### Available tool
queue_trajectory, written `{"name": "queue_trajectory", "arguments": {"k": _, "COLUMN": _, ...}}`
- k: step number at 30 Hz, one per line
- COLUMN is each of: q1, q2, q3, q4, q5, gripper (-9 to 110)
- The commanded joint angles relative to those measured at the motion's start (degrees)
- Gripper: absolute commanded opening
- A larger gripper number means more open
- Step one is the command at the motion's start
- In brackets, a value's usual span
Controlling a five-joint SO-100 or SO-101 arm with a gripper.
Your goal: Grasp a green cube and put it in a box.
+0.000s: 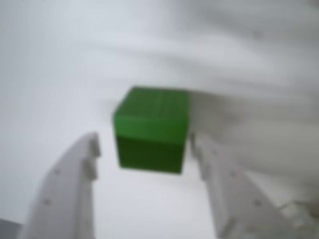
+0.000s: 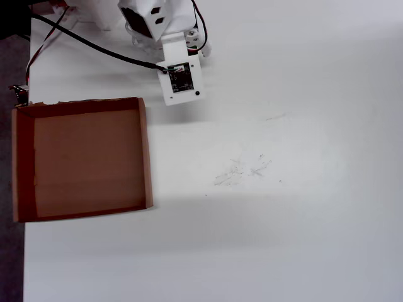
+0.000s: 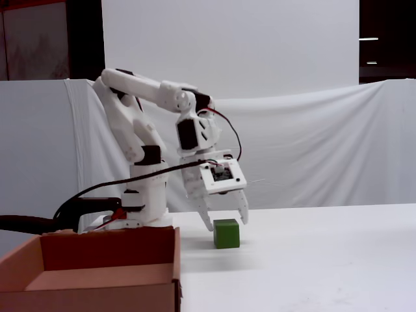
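Observation:
The green cube (image 1: pixel 152 128) sits on the white table, close in front of my gripper (image 1: pixel 144 144) in the wrist view. The white fingers (image 1: pixel 75 179) stand open, one on each side of the cube, not pressing it. In the fixed view the gripper (image 3: pixel 227 223) hangs just above the cube (image 3: pixel 226 233), its tips straddling the cube's top. In the overhead view the arm's wrist block (image 2: pixel 181 82) hides the cube. The brown cardboard box (image 2: pixel 146 151) lies empty at the left, and shows at the lower left in the fixed view (image 3: pixel 110 257).
The arm's base (image 3: pixel 140 201) stands behind the box with a black cable (image 2: pixel 94 47) running off to the left. White cloth (image 3: pixel 312 149) hangs behind the table. Faint scuff marks (image 2: pixel 242 170) are on the table's middle.

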Motion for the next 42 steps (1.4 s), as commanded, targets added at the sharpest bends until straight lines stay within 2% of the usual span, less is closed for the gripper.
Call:
{"name": "queue_trajectory", "arguments": {"k": 1, "q1": -0.62, "q2": -0.26, "q3": -0.09, "q4": -2.29, "q5": 0.35, "gripper": 24}}
{"name": "queue_trajectory", "arguments": {"k": 27, "q1": -0.09, "q2": -3.08, "q3": -0.97, "q4": -4.31, "q5": -0.26, "gripper": 13}}
{"name": "queue_trajectory", "arguments": {"k": 35, "q1": 2.81, "q2": -0.09, "q3": -7.03, "q4": 4.92, "q5": -1.32, "gripper": 13}}
{"name": "queue_trajectory", "arguments": {"k": 42, "q1": 7.91, "q2": 3.60, "q3": -14.94, "q4": 13.36, "q5": -6.94, "gripper": 13}}
